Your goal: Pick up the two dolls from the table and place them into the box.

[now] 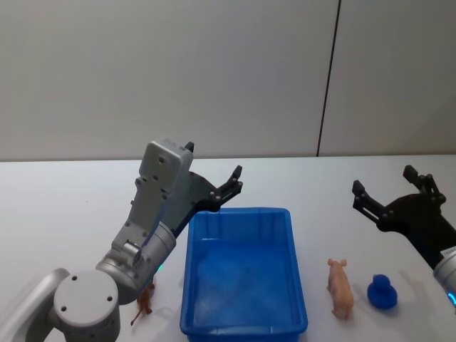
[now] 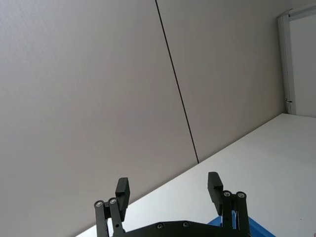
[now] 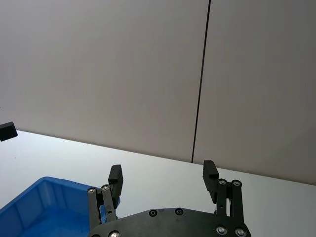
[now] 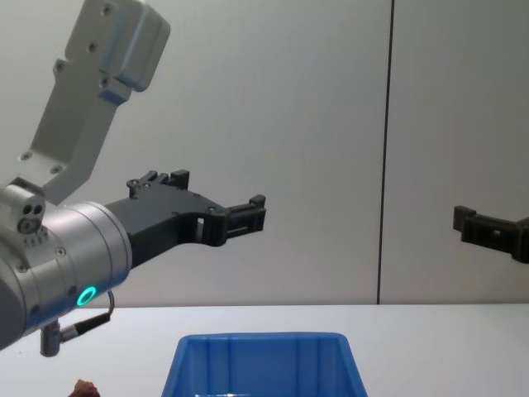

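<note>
My left gripper (image 2: 168, 183) hangs high over the far left corner of the bright blue ribbed plastic box (image 1: 242, 211), jaws spread wide and empty, pointing forward and away from what it needs. The small reddish-brown fuzzy doll (image 1: 144, 303) lies on the plain white table (image 1: 71, 214) just beside the near end of the box's left wall. It is below and behind those jaws and partly tucked under my own left forearm. What I see of it is slim, its long axis running roughly near to far on a slight slant. I judge the left arm must draw back and tip down first. My right gripper (image 3: 163, 171) is also raised, jaws wide and holding nothing, well to the right of the box. The pale pink pig-shaped doll (image 1: 340, 288) lies near the box's right wall, long axis about parallel to it, with a small dark blue duck-like toy (image 1: 382, 293) just beside it on the outer side. Both sit below the right jaws and nearer my body, so 1 doll falls to each arm: brown to the left, pink to the right, gripped across its narrow width.
</note>
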